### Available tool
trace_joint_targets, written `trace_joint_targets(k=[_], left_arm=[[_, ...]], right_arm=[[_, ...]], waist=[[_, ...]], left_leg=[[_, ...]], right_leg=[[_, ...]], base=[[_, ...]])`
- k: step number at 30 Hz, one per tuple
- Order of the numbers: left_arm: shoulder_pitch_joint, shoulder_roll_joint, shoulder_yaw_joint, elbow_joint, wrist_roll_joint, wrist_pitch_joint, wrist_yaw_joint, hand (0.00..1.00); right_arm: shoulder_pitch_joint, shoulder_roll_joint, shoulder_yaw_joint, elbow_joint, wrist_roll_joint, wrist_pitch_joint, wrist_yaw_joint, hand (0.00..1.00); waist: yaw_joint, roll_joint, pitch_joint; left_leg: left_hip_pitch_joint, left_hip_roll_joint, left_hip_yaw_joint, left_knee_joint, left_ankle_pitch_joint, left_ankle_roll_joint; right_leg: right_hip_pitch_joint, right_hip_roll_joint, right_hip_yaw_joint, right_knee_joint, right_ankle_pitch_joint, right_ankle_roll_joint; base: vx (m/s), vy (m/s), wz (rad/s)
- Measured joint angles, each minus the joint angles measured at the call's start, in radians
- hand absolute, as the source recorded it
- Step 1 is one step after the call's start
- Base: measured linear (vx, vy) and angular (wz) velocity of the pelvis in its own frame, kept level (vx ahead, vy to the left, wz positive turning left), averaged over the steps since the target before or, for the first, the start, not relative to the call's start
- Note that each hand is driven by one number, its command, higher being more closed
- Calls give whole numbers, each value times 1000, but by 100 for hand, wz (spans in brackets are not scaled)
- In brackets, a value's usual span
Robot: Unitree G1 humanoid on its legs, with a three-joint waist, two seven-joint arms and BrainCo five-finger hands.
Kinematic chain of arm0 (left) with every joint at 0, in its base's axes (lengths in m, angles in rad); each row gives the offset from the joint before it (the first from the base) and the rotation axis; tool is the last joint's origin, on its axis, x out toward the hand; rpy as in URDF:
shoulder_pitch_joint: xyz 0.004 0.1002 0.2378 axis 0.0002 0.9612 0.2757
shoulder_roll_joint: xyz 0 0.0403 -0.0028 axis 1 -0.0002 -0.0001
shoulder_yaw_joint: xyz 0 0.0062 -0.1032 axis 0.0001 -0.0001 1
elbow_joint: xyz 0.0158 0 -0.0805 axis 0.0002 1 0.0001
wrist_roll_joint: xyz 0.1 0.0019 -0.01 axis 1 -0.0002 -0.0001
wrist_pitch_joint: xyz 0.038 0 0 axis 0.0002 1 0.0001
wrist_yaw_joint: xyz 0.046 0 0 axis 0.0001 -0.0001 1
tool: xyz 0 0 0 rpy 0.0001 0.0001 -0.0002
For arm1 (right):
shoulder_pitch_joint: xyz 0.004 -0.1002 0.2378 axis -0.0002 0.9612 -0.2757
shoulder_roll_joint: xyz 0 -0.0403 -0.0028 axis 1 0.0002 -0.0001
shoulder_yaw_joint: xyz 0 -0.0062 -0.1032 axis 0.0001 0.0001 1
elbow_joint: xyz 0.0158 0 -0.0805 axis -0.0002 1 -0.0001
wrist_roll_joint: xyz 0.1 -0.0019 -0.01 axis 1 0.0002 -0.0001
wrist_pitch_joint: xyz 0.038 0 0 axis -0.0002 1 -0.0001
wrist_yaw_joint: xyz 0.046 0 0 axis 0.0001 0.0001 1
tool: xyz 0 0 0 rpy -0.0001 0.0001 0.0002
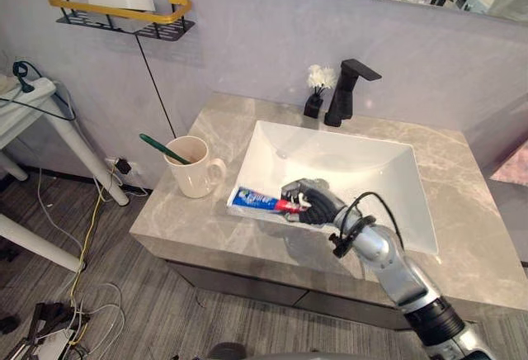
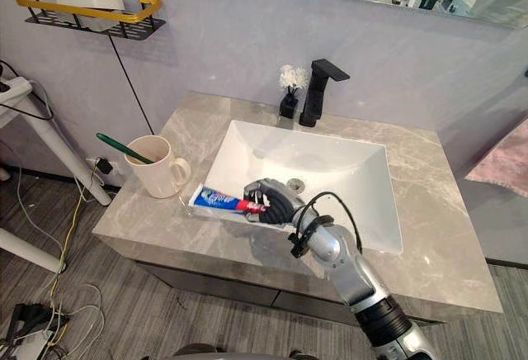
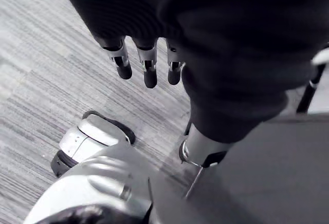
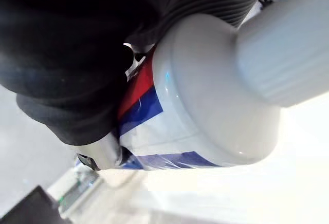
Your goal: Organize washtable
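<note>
- Grey marbled table (image 1: 190, 220) with a white sink (image 1: 346, 170) set into it, and your right hand (image 1: 312, 203) is down at the sink's front-left corner.
- Its fingers (image 1: 299, 188) are curled tight round the blue, white and red toothpaste tube (image 1: 260, 201). That's a full grip.
- You've got the tube lying across that corner of the rim, flat end pointing toward the mug (image 1: 191, 170). I can't tell whether it rests on the rim or hangs just clear of it.
- In your right wrist view, the tube's white cap (image 4: 272, 54) pokes out past the hand, with the dark cover pressed against the tube's shoulder.
- The cream mug stands upright on the table just left of the sink, near the tube's end but apart from it.
- A green toothbrush (image 1: 161, 148) leans in the mug, sticking out up and to the left.
- At the back of the sink stands a black faucet (image 1: 345, 92), with a small black vase (image 1: 317, 87) of white flowers just beside it.
- High on the wall to the left is a black shelf (image 1: 120, 11) with a gold rail.
- Your left hand (image 3: 146, 62) hangs low over the grey floor (image 3: 46, 80), fingers straight and relaxed, holding nothing.
</note>
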Motion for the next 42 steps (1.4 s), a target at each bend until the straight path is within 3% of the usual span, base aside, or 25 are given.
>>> trace_joint_targets(k=[2, 4, 6, 7, 8, 11, 13, 17, 19, 23, 27, 30, 35, 42], left_arm=[[16, 0, 73, -31, -22, -1, 19, 0], [59, -15, 217, -183, -44, -3, 52, 0], [124, -52, 362, -549, -81, -24, 101, 0], [129, -55, 379, -594, -85, -28, 107, 0], [147, -69, 436, -754, -100, -49, 127, 0], [164, -98, 527, -1091, -107, -93, 177, 0], [161, -120, 531, -1268, -102, -113, 203, 0], [159, -157, 425, -1605, -68, -154, 228, 0], [161, -162, 377, -1670, -59, -163, 227, 0], [215, -173, 90, -1846, -121, -191, 147, 0], [223, -138, -142, -1855, -296, -181, 36, 0], [223, -104, -236, -1853, -406, -159, -3, 0], [221, -60, -319, -1813, -527, -142, -19, 0], [188, 0, -414, -1795, -575, -115, -33, 0]], right_arm=[[16, 0, -36, -44, 15, -7, -10, 100], [53, -7, -81, -102, 43, -17, -12, 100], [132, -19, -131, -176, 75, -28, -30, 100], [140, -19, -136, -181, 78, -28, -31, 100], [162, -17, -153, -193, 87, -28, -35, 100], [195, -4, -189, -210, 114, -28, -50, 100], [202, 19, -206, -212, 121, -28, -53, 100], [209, 60, -212, -212, 128, -26, -53, 100], [209, 71, -213, -212, 129, -25, -54, 100], [208, 114, -207, -212, 131, -25, -53, 100], [198, 139, -160, -225, 149, -25, -57, 100], [148, 149, -116, -245, 149, -27, -83, 100], [93, 178, -98, -252, 149, -63, -142, 100], [51, 175, -49, -251, 150, -66, -160, 100]], waist=[[1, 4, 1], [4, 9, 0], [25, 15, -1], [26, 17, -2], [27, 21, -12], [32, 33, -41], [47, 45, -53], [51, 60, -74], [50, 60, -81], [50, 51, -92], [46, 42, -99], [24, 42, -99], [20, 43, -118], [17, 44, -126]], left_leg=[[-1, 0, -2, 0, 0, 0], [-7, 0, -2, -2, 0, 0], [-10, -3, -6, -9, -1, 0], [-10, -3, -7, -9, -1, 0], [-12, -5, -10, -9, -1, 0], [-17, -10, -13, -8, -1, 1], [-17, -10, -14, -9, -1, 1], [-31, -22, -39, -9, 2, 5], [-34, -23, -39, -9, 5, 8], [-35, -25, -47, -3, 6, 9], [-33, -25, -48, -3, 9, 11], [-26, -25, -45, -4, 13, 10], [-6, -24, -33, -41, 35, 8], [2, -19, -20, -72, 58, 5]], right_leg=[[0, 0, 0, 0, 0, 0], [1, -1, -2, 0, -1, 0], [1, -4, -9, 0, -5, 1], [1, -4, -10, 0, -5, 0], [1, -5, -14, 0, -5, 0], [2, -12, -22, 0, -5, 0], [2, -16, -24, 0, -5, 0], [2, -22, -49, 0, -5, 0], [2, -23, -55, 0, -5, 0], [5, -26, -57, 1, -5, 0], [7, -27, -57, 3, -5, 0], [11, -27, -53, 4, -5, 0], [10, -26, -45, 6, -5, 0], [1, -24, -34, 6, -1, 6]], base=[[0, 0, 0], [0, 0, 0], [0, 0, 6], [0, 0, 7], [0, 0, 6], [3, 13, 8], [-1, 17, 5], [-10, 8, 16], [-2, 6, 15], [-1, 9, 3], [-13, 3, 1], [-37, 2, -4], [-47, -4, -3], [-46, -7, -3]])
